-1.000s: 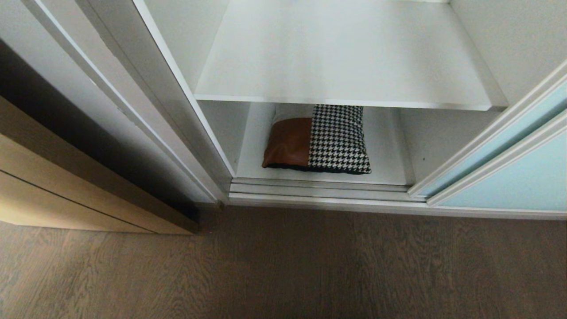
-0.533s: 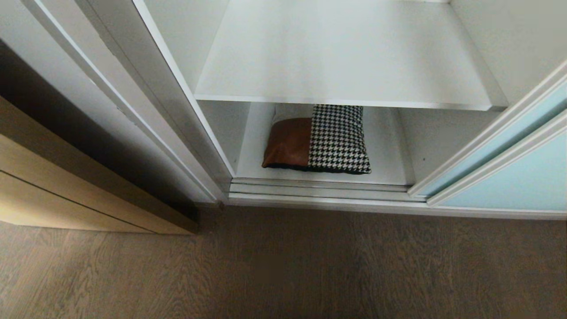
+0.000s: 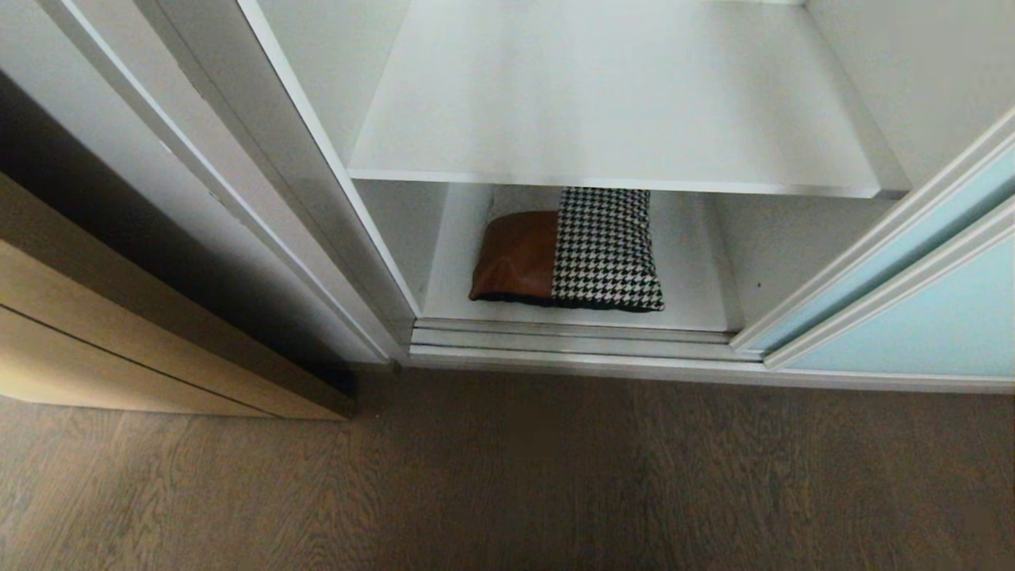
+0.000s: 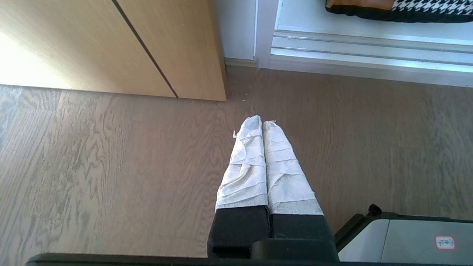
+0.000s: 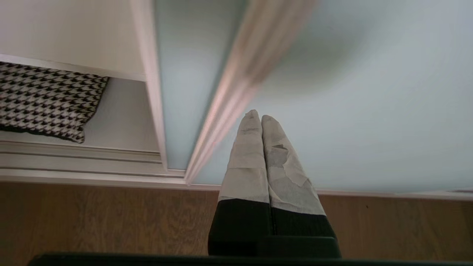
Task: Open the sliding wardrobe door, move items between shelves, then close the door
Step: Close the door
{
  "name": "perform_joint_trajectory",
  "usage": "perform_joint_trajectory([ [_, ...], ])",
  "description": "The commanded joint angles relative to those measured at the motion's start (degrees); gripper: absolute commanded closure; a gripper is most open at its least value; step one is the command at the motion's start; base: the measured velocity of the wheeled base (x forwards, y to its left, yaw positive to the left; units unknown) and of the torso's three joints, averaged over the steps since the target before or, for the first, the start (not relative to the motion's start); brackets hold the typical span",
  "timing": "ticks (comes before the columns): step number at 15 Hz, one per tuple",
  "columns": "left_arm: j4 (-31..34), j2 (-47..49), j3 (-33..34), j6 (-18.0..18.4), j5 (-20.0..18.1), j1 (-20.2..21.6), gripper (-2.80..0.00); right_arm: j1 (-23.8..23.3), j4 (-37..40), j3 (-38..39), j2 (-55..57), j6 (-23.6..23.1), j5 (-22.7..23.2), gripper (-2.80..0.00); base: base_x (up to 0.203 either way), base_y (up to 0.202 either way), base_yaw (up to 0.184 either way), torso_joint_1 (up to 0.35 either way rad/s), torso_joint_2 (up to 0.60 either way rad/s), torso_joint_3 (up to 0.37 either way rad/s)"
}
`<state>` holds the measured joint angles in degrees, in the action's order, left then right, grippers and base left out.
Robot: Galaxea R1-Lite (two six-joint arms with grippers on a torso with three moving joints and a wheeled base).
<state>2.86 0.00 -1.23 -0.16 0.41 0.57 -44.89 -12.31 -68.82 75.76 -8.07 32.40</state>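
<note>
The wardrobe stands open. The sliding wardrobe door (image 3: 928,321), frosted aqua glass in a pale frame, is pushed to the right. A cushion (image 3: 567,250), rust-brown and houndstooth over black, lies on the lower shelf (image 3: 690,262), under the bare upper shelf (image 3: 610,103). Neither gripper shows in the head view. My right gripper (image 5: 257,117) is shut with nothing in it and points at the aqua door (image 5: 369,111), just right of its frame edge (image 5: 236,92); the cushion (image 5: 44,99) lies off to its side. My left gripper (image 4: 262,123) hangs shut over the floor.
A tan wooden panel (image 3: 119,333) stands left of the wardrobe, beside a white side wall (image 3: 262,182). A metal floor track (image 3: 571,337) runs along the wardrobe's front. Grey-brown wood floor (image 3: 507,476) lies before it. A corner of my base (image 4: 406,236) is beside the left gripper.
</note>
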Motion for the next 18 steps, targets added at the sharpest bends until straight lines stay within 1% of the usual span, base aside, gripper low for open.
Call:
perform_joint_trajectory([
  [1, 0.04, 0.09, 0.00, -0.01, 0.02, 0.00, 0.00, 1.19, -0.08, 0.09, -0.53, -0.13, 0.20, 0.00, 0.000, 0.000, 0.000, 0.000, 0.00, 0.000],
  [4, 0.04, 0.09, 0.00, -0.05, 0.02, 0.01, 0.00, 2.26, -0.17, -0.28, -0.28, -0.10, 0.08, 0.00, 0.000, 0.000, 0.000, 0.000, 0.00, 0.000],
  [8, 0.04, 0.09, 0.00, -0.01, 0.02, 0.03, 0.00, 2.09, -0.32, -1.32, 0.60, -0.18, -0.05, 0.00, 0.000, 0.000, 0.000, 0.000, 0.00, 0.000],
  [11, 0.04, 0.09, 0.00, -0.01, 0.02, 0.04, 0.00, 2.26, -3.50, -1.38, 1.98, -0.10, -0.09, 0.00, 0.000, 0.000, 0.000, 0.000, 0.00, 0.000],
  [18, 0.04, 0.09, 0.00, -0.01, 0.02, -0.01, 0.00, 2.26, -7.37, -2.29, 6.41, 0.07, -0.06, 0.00, 0.000, 0.000, 0.000, 0.000, 0.00, 0.000],
])
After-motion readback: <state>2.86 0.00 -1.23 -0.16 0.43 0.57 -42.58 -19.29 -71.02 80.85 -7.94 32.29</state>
